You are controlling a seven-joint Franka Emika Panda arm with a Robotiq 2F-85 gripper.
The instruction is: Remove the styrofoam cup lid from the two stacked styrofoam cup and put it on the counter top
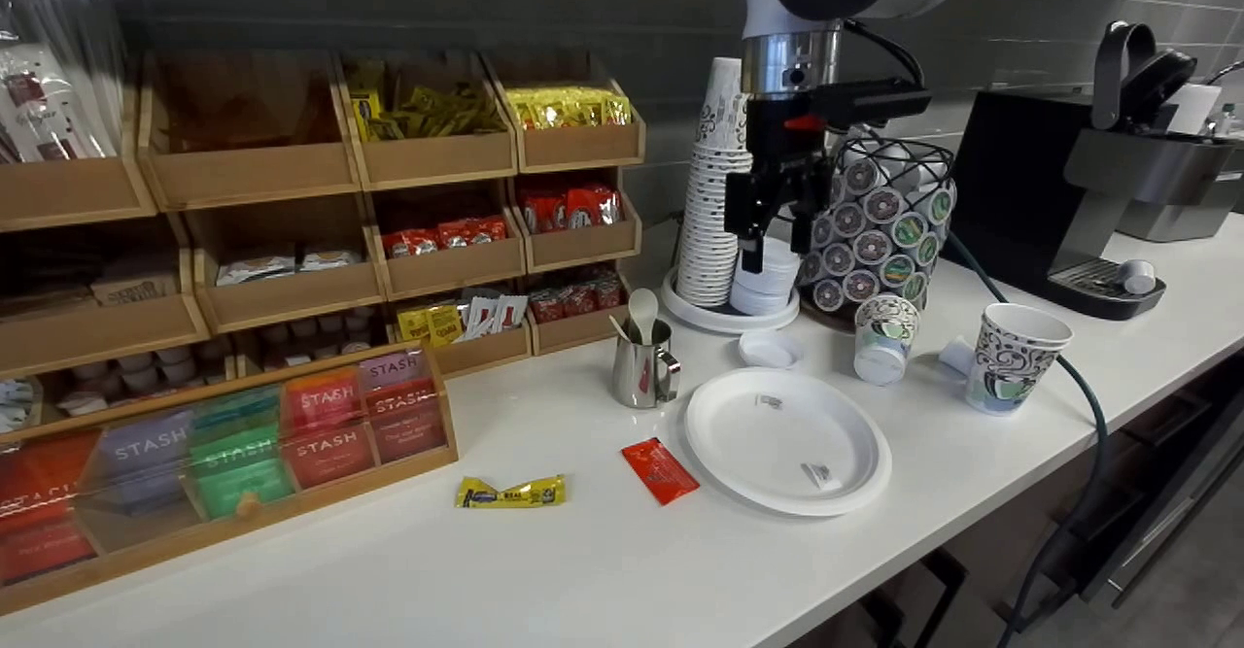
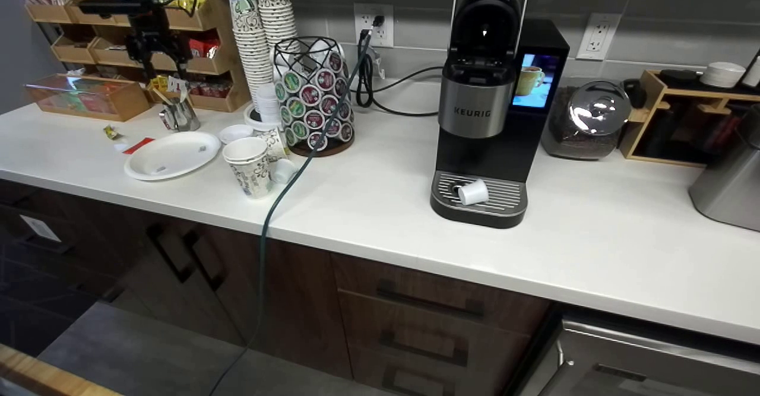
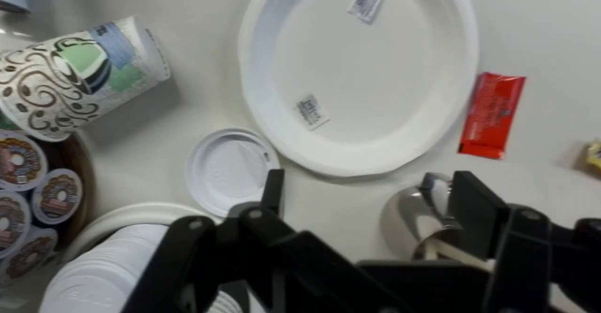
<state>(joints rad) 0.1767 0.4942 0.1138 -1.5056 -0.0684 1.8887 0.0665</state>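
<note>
- In an exterior view: gripper point(image 1: 777, 248) hung above the counter top point(image 1: 389, 570), fingers spread wide; short white stack point(image 1: 765, 284) stood on the round tray point(image 1: 719, 319), showing just past the fingers, tall cup column point(image 1: 712, 230) beside it.
- Styrofoam cup lid point(image 1: 771, 349) lay flat on the counter top, between round tray and white plate point(image 1: 768, 449).
- Steel pitcher point(image 1: 634, 378) with wooden spoon point(image 1: 641, 310) stood near the plate; red packet point(image 1: 660, 470) was just beside it, yellow packet point(image 1: 510, 493) farther left.
- In an exterior view: fingers apart here too. Patterned cup point(image 2: 251, 176) stood near the plate, another point(image 2: 273, 145) lay on its side behind. Coffee maker point(image 2: 478, 108) stood well apart, small white pod point(image 2: 473, 192) on its drip tray.
- Wrist view: wide gap between fingers; one hid a bit of lid rim by line of sight. Lid sat right by the plate rim; touching or not, couldn't tell. Two small paper packets point(image 3: 311, 111) lay in the plate.
</note>
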